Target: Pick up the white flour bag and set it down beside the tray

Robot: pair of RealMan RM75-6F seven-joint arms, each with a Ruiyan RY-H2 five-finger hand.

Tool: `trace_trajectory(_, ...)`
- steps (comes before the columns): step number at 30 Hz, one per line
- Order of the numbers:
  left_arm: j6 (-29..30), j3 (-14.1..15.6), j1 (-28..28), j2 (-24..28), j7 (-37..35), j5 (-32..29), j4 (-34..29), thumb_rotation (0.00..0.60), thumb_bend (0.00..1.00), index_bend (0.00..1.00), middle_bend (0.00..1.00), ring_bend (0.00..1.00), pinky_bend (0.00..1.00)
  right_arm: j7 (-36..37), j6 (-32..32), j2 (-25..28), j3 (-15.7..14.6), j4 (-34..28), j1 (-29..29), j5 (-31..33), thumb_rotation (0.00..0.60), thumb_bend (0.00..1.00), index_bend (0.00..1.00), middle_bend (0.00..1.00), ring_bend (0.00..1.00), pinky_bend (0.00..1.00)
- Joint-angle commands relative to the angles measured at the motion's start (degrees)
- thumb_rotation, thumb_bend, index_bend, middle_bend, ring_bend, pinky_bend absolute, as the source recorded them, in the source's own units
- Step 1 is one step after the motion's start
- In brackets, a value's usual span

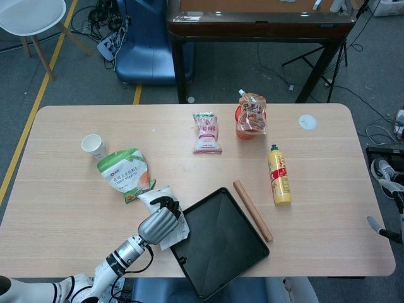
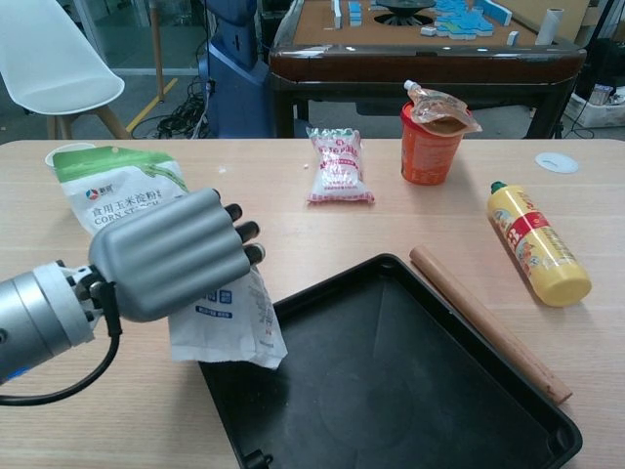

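Observation:
My left hand (image 1: 161, 223) grips the white flour bag (image 1: 155, 197) near the table's front edge, its fingers curled over the bag's middle. In the chest view the left hand (image 2: 171, 256) covers the upper part of the flour bag (image 2: 231, 322), and the bag's lower corner overlaps the left rim of the black tray (image 2: 410, 391). I cannot tell whether the bag rests on the table or hangs just above it. The tray (image 1: 224, 243) lies immediately right of the hand. Only a sliver of my right hand (image 1: 375, 223) shows past the table's right edge.
A green-and-white starch bag (image 1: 125, 173) lies just behind the hand, with a paper cup (image 1: 93, 146) further back. A rolling pin (image 1: 252, 210) and a yellow bottle (image 1: 279, 175) lie right of the tray. A pink packet (image 1: 206, 132) and an orange cup (image 1: 250, 118) stand at the back.

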Motion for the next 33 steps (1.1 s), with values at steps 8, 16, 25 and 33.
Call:
trace_trajectory(8, -2.6, -0.5, 0.9, -2.8, 3.3, -3.4, 4.5, 0.600, 0.28, 0.63, 0.78, 0.72, 0.62, 0.2, 0.4, 0.0, 0.1, 0.1, -0.3, 0.1, 0.600, 0.17, 0.20, 0.25, 0.15, 0.22)
trace_trajectory(16, 0.3, -2.6, 1.1, -0.8, 2.9, -2.9, 1.0, 0.600, 0.28, 0.62, 0.78, 0.72, 0.62, 0.2, 0.8, -0.1, 0.2, 0.0, -0.5, 0.0, 0.600, 0.17, 0.20, 0.25, 0.15, 0.22)
trace_trajectory(25, 1.0, -2.7, 1.5, -0.2, 3.2, -2.7, -0.5, 0.600, 0.28, 0.62, 0.78, 0.72, 0.62, 0.3, 1.4, 0.0, 0.2, -0.2, -0.8, -0.3, 0.600, 0.17, 0.20, 0.25, 0.15, 0.22)
trace_trajectory(33, -0.4, -3.8, 1.4, -0.4, 0.4, -5.2, -1.6, 0.600, 0.28, 0.62, 0.78, 0.72, 0.62, 0.5, 1.4, 0.1, 0.2, -0.1, -1.1, -0.1, 0.600, 0.17, 0.20, 0.25, 0.15, 0.22)
